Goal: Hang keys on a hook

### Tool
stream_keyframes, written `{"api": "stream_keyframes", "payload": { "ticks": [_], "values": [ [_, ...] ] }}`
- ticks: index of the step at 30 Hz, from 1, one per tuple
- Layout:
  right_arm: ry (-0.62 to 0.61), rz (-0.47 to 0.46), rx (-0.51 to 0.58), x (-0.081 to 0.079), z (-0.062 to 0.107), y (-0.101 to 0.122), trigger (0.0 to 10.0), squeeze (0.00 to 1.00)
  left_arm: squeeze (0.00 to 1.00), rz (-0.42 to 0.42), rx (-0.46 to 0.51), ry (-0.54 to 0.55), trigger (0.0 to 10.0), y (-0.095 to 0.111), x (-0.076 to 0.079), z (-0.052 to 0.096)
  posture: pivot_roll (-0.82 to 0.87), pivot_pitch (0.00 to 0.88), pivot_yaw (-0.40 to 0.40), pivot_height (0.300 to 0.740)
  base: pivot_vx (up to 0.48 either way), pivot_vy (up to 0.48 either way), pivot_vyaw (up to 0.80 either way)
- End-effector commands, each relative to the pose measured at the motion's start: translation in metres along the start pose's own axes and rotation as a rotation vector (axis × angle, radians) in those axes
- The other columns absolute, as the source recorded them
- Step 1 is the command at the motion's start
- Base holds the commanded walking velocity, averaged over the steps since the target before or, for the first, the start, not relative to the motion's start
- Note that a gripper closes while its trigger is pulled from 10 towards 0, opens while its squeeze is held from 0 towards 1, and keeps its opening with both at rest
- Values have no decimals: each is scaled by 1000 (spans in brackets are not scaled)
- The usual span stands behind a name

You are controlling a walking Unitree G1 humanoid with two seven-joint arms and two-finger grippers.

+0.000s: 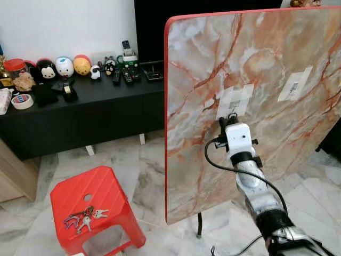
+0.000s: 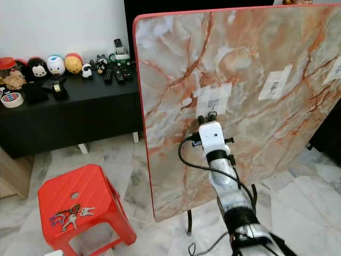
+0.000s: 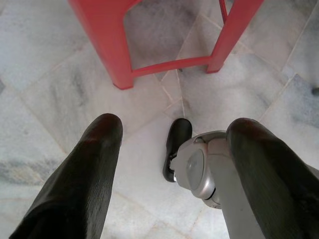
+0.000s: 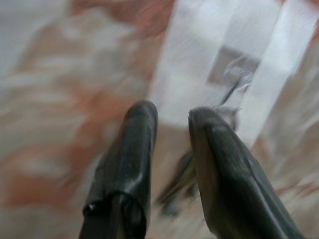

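- Some keys lie on the red stool (image 1: 109,188), well apart from my right claw (image 1: 227,120).
- Right claw, slightly spread, sits at the hook (image 2: 212,112) on the upright marble board (image 1: 192,69).
- Left claw (image 3: 172,149) spread, above open floor (image 3: 45,94).

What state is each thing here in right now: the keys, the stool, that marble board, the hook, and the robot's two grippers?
keys: some lying on the stool, one bunch hung on the hook.
red stool: upright on the floor.
marble board: propped upright, tilted.
hook: on the board, with keys hanging on it.
right gripper: raised at the hook, slightly open.
left gripper: hanging low, open.
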State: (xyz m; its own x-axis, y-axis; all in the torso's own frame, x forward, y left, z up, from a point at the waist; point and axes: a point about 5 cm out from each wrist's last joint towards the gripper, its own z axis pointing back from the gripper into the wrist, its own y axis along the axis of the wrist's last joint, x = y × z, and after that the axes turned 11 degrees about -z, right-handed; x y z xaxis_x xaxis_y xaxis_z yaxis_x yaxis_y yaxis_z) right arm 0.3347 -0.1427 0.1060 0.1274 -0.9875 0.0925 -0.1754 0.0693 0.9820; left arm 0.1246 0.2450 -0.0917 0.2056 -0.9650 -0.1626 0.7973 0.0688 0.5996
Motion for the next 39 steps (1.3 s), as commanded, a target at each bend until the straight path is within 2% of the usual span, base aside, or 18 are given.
{"api": "stream_keyframes", "payload": {
  "ticks": [1, 3, 4, 5, 8, 9, 11, 12, 14, 18, 19, 20, 21, 23, 26, 30, 34, 39],
  "values": [
    [34, -32, -3, 1, 8, -2, 10000, 0, 0, 13, -31, -1, 10000, -7, 1, 2, 81, 0, -80, 740, 0, 0, 0],
    [41, -48, -19, 2, 16, -6, 10000, 0, 0, 11, -32, -1, 10000, -7, 1, 2, 82, 0, -85, 740, 0, 0, 0],
    [28, -99, -62, 4, 31, -16, 10000, 0, 0, 13, -32, 1, 10000, -8, 0, 2, 80, 0, -84, 740, 0, 0, 0],
    [28, -99, -62, 4, 31, -16, 10000, 0, 0, 13, -32, 1, 10000, -8, 0, 2, 80, 0, -84, 740, 0, 0, 0],
    [-87, -144, -192, 24, 62, -44, 10000, 0, 0, 7, -33, 0, 10000, -7, 0, 2, 71, 0, -80, 740, 0, 0, 0],
    [-176, -212, -261, 35, 74, -58, 10000, 0, 0, 2, -34, -2, 10000, -7, 0, 2, 69, 0, -78, 740, 0, 0, 0],
    [-194, -230, -273, 37, 77, -61, 10000, 0, 0, 1, -34, -2, 10000, -7, 0, 2, 69, 0, -78, 740, 0, 0, 0],
    [-330, -270, -379, 51, 92, -83, 10000, 0, 0, -10, -35, -6, 10000, -6, -1, 1, 50, 0, -59, 740, 0, 0, 0],
    [-444, -327, -520, 58, 113, -106, 10000, 0, 0, -16, -34, -7, 10000, -5, -2, 1, 46, 0, -42, 740, 0, 0, 0],
    [-458, -401, -711, 47, 137, -131, 10000, 0, 0, -27, -31, -7, 10000, -4, -3, 0, 24, 0, -21, 740, 0, 0, 0],
    [-449, -449, -823, 35, 153, -143, 10000, 0, 0, -35, -30, -10, 10000, -3, -3, 0, 19, 0, -19, 740, 0, 0, 0],
    [-449, -449, -823, 35, 153, -143, 10000, 0, 0, -35, -30, -10, 10000, -3, -3, 0, 19, 0, -19, 740, 0, 0, 0],
    [-435, -445, -959, 22, 176, -156, 10000, 0, 0, -43, -29, -12, 10000, -2, -3, 0, 21, 0, -16, 740, 0, 0, 0],
    [-379, -382, -1067, 12, 194, -163, 10000, 0, 0, -41, -26, -12, 10000, -1, -3, 0, 31, 0, -16, 740, 0, 0, 0],
    [-316, -359, -1122, 4, 203, -167, 10000, 0, 0, -34, -22, -10, 10000, -1, -4, 0, 49, 0, -16, 740, 0, 0, 0],
    [-314, -421, -1136, -3, 203, -168, 10000, 0, 0, -53, -26, -12, 10000, 0, -6, -1, 26, 0, 10, 740, 0, 0, 0],
    [-318, -409, -1147, 0, 206, -169, 10000, 0, 0, -56, -28, -10, 10000, 0, -8, -1, 29, 0, 19, 740, 0, 0, 0],
    [-340, -366, -1140, 11, 209, -168, 10000, 0, 0, -61, -29, -4, 10000, 0, -10, -1, 33, 0, 21, 740, 0, 0, 800]
  ]
}}
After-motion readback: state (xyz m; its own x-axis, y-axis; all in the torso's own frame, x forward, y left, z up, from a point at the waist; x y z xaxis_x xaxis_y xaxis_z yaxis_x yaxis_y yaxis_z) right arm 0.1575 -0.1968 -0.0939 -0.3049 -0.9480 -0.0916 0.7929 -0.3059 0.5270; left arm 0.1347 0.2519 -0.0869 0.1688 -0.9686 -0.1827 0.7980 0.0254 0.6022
